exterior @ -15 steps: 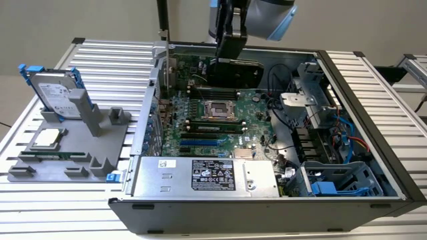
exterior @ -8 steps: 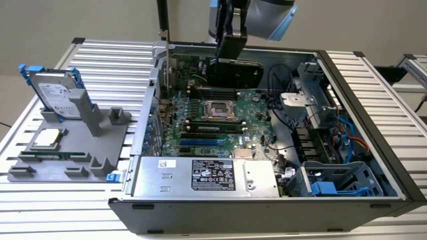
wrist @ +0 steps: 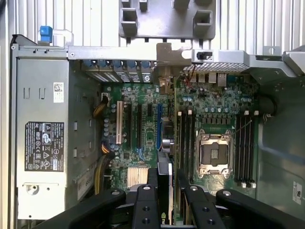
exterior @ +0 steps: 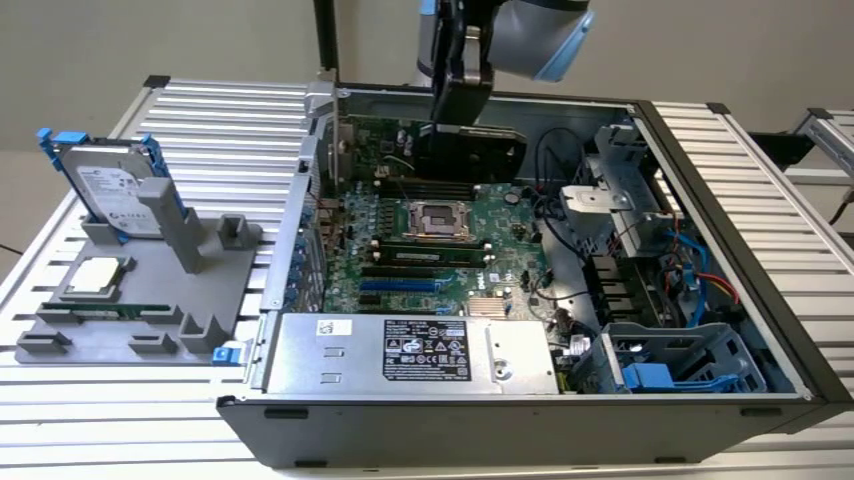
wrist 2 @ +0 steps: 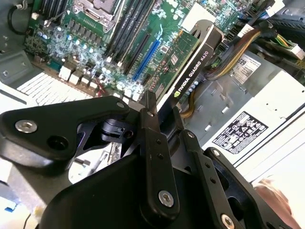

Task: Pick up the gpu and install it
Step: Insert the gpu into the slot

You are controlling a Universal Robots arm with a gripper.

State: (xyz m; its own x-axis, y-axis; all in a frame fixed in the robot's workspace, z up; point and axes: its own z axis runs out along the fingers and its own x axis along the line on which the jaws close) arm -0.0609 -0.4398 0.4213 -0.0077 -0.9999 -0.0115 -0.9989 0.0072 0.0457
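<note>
**Observer:** Which step is shown?

**Operator:** The carry to the board. My gripper (wrist 2: pixel 163 110) has its jaws pinching the gpu (wrist 2: pixel 191 57) by its two flat faces. The card hangs on edge inside the open computer case (exterior: pixel 721 215), above the motherboard (exterior: pixel 507 215) and touching nothing there. I judge it picked up but not yet installed. In the first wrist view the card's edge runs close to the line of the blue slot (wrist: pixel 159 126) — whether it is exactly over it, I cannot tell.

**Observer:** What does seating call for?

**Operator:** By my reading, three things. The card's lower edge must be parallel to the slot and centred over it. The descent must be straight. The press must be even along the card's length — a tilt could drive one end in first. My hold is on the edge away from the board, so any twist at the jaws would be magnified at the contacts.

**Observer:** And the count?

**Operator:** One arm, one gripper, one gpu. On the grey fixture (exterior: pixel 100 332) beside the case there are three things:
- one hard drive (exterior: pixel 114 185) with blue rails, standing upright
- one processor (exterior: pixel 94 275), lying flat
- one memory stick (exterior: pixel 107 308), standing on its long edge

Inside the case there is one power supply (exterior: pixel 334 360) and one blue slot.
</note>
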